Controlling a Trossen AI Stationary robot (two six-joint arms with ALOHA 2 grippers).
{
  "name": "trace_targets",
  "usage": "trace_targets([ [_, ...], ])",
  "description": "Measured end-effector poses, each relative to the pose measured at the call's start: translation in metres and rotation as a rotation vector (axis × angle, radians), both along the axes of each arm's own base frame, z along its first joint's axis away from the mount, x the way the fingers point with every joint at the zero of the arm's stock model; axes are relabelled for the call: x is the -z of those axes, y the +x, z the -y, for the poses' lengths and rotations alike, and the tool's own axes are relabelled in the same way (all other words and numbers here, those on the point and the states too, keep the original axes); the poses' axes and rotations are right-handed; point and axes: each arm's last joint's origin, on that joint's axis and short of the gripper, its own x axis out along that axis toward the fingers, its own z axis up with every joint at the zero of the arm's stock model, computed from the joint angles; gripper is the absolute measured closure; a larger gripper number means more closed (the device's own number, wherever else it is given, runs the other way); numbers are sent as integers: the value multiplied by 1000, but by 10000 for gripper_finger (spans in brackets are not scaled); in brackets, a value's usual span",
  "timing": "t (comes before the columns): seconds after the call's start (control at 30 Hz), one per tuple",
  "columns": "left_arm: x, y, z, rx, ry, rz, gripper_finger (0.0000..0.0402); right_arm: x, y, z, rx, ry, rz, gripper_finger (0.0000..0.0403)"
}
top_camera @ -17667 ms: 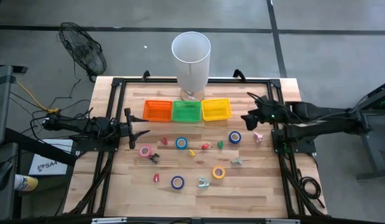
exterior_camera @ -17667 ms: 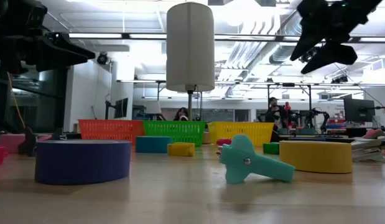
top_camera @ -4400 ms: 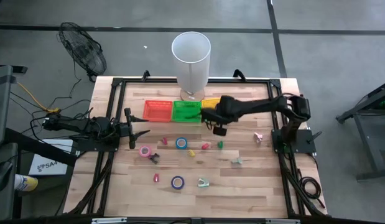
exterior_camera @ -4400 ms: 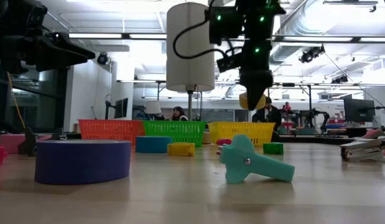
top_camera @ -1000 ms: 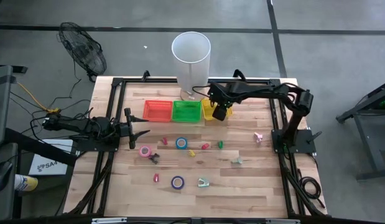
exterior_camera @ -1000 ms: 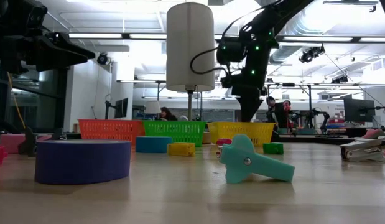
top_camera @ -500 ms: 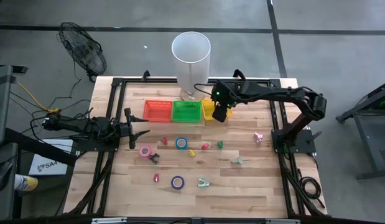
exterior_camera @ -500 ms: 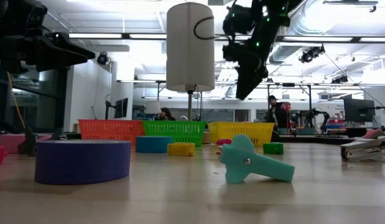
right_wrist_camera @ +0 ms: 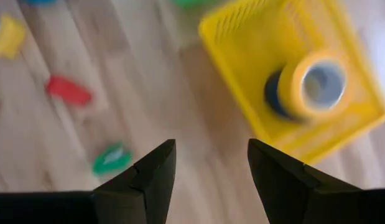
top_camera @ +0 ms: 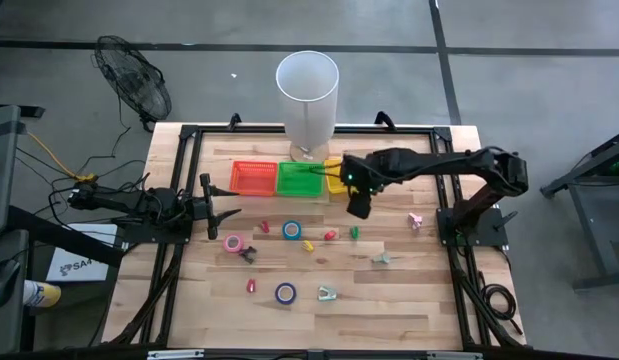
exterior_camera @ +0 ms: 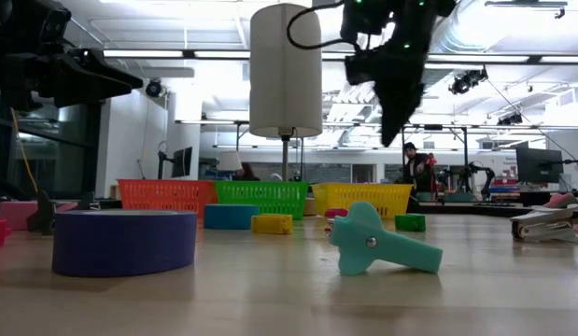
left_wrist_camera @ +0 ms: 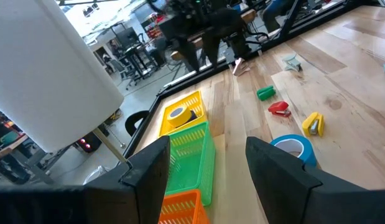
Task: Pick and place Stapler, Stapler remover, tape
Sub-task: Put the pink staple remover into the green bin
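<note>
Right gripper (top_camera: 358, 208): hanging above the table just in front of the yellow basket (top_camera: 335, 178), fingers (right_wrist_camera: 145, 171) spread apart and gripping nothing.
Tape in basket: an orange roll (right_wrist_camera: 316, 84) is lying on a blue roll (right_wrist_camera: 274, 94) inside the yellow basket, apart from the fingers.
Tape on table: pink roll (top_camera: 233, 242), blue roll (top_camera: 291, 230) and purple roll (top_camera: 285, 293) are lying loose on the wood.
Left gripper (top_camera: 225, 205): waiting at the table's left edge, fingers parted, empty.

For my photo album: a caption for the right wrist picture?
Open right gripper above the yellow basket holding an orange tape roll.
</note>
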Motion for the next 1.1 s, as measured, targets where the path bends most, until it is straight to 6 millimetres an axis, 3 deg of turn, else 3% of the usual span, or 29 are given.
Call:
trace_targets([
  [0.3,0,0,0,0,0,0,195,3,-28,-20,212,-4,-284,210],
  [0.63,0,0,0,0,0,0,195,2,-40,-33,359,-43,-391,210],
  [0.87,0,0,0,0,0,0,195,39,-61,-38,396,-6,-532,210],
  [1.1,0,0,0,1,0,0,195,63,-82,-28,467,14,-634,210],
])
